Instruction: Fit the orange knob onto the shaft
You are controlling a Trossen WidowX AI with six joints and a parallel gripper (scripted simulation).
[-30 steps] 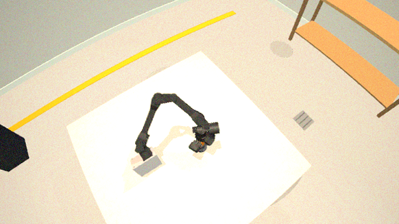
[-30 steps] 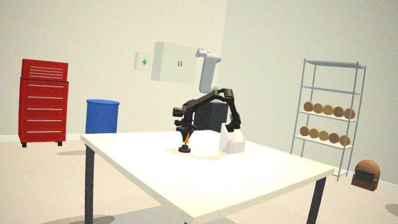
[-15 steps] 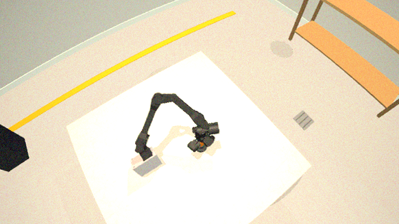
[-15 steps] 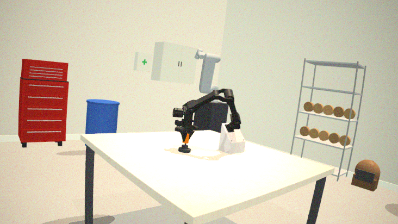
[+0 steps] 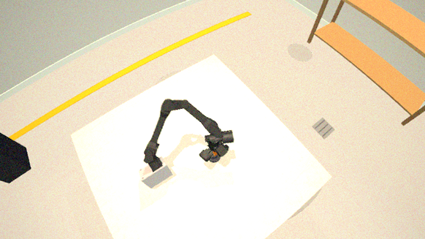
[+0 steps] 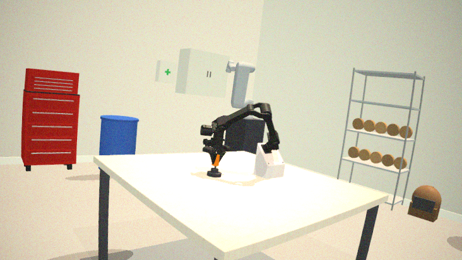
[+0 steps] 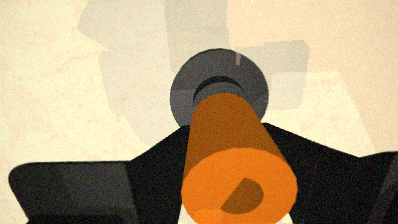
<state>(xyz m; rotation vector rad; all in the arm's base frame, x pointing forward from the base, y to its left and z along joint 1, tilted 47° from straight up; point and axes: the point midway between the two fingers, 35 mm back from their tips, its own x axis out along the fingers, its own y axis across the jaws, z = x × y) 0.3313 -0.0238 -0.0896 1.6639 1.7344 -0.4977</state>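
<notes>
The orange knob [image 5: 215,153] [image 6: 216,160] [image 7: 215,170] is a slightly tapered cylinder, leaning a little in the exterior view. Its D-shaped hole [image 7: 247,196] shows in the wrist view, flat side toward the upper left. My gripper [image 5: 213,152] [image 6: 216,159] [image 7: 224,131] is shut on the knob, one finger on each side. The dark round pedestal [image 5: 215,159] [image 6: 214,173] [image 7: 220,61] stands on the table below. A short piece of dark shaft [image 6: 215,167] shows between knob and pedestal in the exterior view. Whether the shaft's tip is inside the hole cannot be told; its flat side is hidden.
The white table [image 5: 255,200] [image 6: 258,206] carries the arm's pale base [image 5: 161,177] [image 6: 271,168], to one side of the pedestal. The arm arches from that base to the knob. A red tool cabinet [image 6: 51,119], a blue drum [image 6: 117,135] and a shelf rack [image 6: 384,105] stand beyond the table.
</notes>
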